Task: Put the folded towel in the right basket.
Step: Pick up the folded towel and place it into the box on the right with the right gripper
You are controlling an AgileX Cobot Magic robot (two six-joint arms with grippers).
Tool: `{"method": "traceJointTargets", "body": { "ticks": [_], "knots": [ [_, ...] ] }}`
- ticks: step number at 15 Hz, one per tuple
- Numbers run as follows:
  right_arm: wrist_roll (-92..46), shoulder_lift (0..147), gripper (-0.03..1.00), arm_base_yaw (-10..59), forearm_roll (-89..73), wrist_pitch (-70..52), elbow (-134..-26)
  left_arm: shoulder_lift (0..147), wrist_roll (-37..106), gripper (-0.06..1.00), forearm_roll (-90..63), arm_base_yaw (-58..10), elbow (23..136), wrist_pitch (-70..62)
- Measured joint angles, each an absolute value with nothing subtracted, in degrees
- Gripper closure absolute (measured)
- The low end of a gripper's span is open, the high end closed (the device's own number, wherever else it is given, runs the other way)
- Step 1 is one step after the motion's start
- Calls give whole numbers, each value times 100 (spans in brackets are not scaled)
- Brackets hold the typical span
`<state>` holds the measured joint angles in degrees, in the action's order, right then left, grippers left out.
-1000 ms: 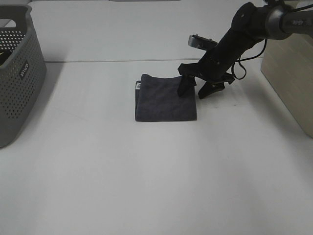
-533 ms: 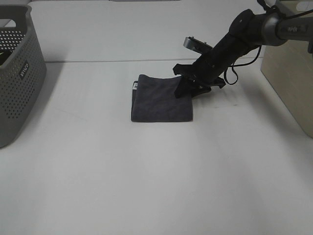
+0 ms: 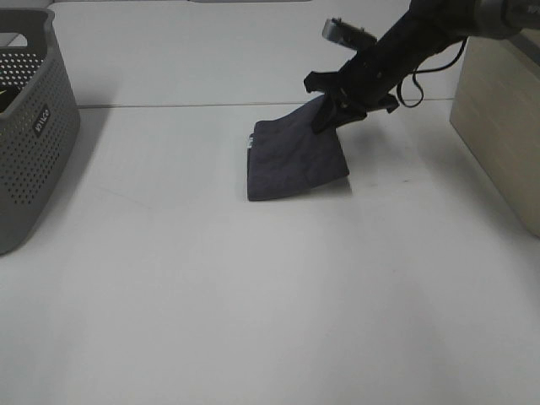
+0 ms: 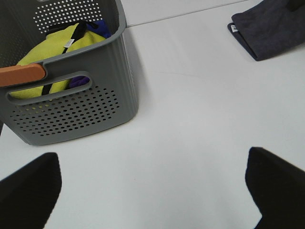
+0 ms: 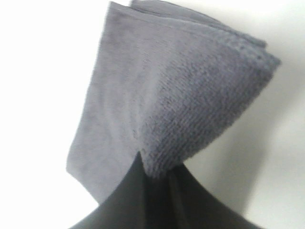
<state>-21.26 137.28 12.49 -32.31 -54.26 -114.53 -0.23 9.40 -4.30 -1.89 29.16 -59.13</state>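
Just right of the middle of the white table [image 3: 253, 295], the right gripper [image 3: 331, 112] is clamped on one corner of the folded towel [image 3: 295, 159], a dark grey terry cloth. That pinched corner sits higher than the rest of the cloth, which slopes down from it, and the towel's near edge appears to rest on the tabletop, with a shadow beside it. A small white tag [image 3: 251, 143] shows at the towel's left edge. The right wrist view shows the same grip from close up: the dark fingers [image 5: 143, 200] meet on the corner and the towel [image 5: 167, 90] fans out from between them in several stacked layers. The right basket [image 3: 498, 118], a pale beige container only partly in view at the edge of the high view, stands well apart from the towel, to its right. On the opposite side of the table stands a grey perforated basket [image 3: 34, 126]; the left wrist view shows it [image 4: 86, 109] holding a yellow cloth [image 4: 57, 47] with something purple tucked beside it. The left gripper [image 4: 153, 171] has its jaws spread wide with nothing between them, above bare table near that grey basket, and the towel [image 4: 271, 26] lies far off from it.
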Motion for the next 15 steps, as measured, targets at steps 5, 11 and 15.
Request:
{"method": "traceJointTargets", "body": {
  "ticks": [5,11,15],
  "knots": [
    [-2103,12450,93,1249,-2647,-5541,-11453,-23,940,-4,-430,-189,2916,-5913],
    [-1490,11196,93,745,-1713,-5523,-11453,-23,940,-4,-430,-189,2916,-5913],
    [-1467,10789,93,-458,-1719,-5535,-11453,-23,940,-4,-430,-189,2916,-5913]
  ]
}}
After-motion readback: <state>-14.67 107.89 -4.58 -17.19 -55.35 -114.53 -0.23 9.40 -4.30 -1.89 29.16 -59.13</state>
